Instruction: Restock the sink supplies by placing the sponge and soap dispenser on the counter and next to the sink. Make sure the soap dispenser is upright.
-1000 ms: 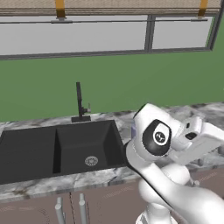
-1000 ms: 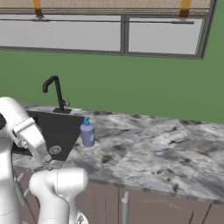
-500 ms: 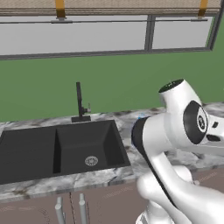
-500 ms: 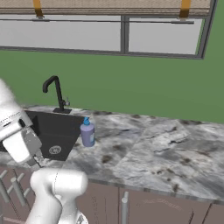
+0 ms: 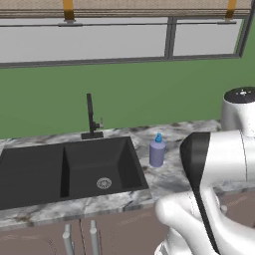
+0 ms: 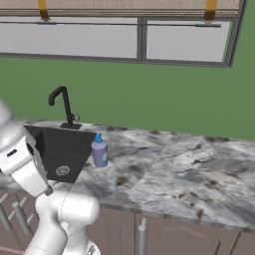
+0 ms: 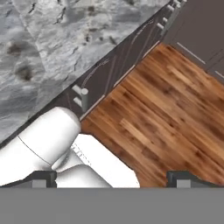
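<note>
Left base view, widest surface first: counter (image 5: pixel 174 177) of grey-and-white marbled stone, glossy, veined with dark blotches, running the width of the wall over mauve-brown cabinet fronts (image 5: pixel 119 231) with slim silver handles. Green wall (image 5: pixel 124 94) behind, flat and matte, below a long window (image 5: pixel 89 42) framed in dark strips. Set into the stone at the left, sink (image 5: pixel 64 169): black, rectangular, split into a flat draining board on the left and one basin on the right, round silver drain in the basin, thin black gooseneck faucet (image 5: pixel 92 117) rising at its back edge. Standing upright on the stone just beside the sink's right rim, soap dispenser (image 5: pixel 157 149): small lavender-grey bottle, rounded shoulders, smooth plastic look, blue pump nozzle on top. Same bottle (image 6: pixel 99 151) in the right base view, upright, between the basin (image 6: pixel 60 149) and a broad bare stretch of marble (image 6: pixel 174 174).

Hand view: gripper (image 7: pixel 111 177) aimed down past the counter edge (image 7: pixel 39 65) at a floor (image 7: pixel 166 118) of warm brown wood planks, with cabinet fronts and silver handles (image 7: pixel 83 98) along the diagonal. Two small dark fingertips (image 7: pixel 181 177) set wide apart at the bottom, nothing between them. Sponge possibly elsewhere; hard to tell from these angles.
</note>
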Motion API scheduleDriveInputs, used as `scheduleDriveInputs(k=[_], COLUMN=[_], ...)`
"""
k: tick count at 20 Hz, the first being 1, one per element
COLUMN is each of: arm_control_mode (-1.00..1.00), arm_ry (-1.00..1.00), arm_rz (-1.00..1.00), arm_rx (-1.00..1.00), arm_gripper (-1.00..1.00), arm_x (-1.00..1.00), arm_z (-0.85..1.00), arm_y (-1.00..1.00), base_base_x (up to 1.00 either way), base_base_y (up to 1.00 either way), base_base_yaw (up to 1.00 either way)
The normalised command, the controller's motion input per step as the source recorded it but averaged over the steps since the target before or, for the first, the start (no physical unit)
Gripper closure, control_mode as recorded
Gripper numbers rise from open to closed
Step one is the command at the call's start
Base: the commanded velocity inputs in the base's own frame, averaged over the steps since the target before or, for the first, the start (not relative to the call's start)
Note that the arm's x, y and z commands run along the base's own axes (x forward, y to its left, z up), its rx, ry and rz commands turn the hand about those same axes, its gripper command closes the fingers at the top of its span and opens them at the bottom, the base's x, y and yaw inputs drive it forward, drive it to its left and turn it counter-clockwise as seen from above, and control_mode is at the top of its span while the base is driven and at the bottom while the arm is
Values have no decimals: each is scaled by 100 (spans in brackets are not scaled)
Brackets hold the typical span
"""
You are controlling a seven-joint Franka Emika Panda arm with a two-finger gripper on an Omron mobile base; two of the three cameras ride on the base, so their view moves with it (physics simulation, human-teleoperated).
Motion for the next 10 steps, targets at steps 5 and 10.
scheduleDriveInputs(k=[5, 10], arm_control_mode=[-100, -100], arm_ry=[-4, 1], arm_rz=[35, 34], arm_rx=[0, -3], arm_gripper=[-100, -100], arm_x=[4, 14], arm_z=[-25, -30], arm_y=[14, 25], base_base_x=[0, 0], base_base_y=[0, 0], base_base_yaw=[0, 0])
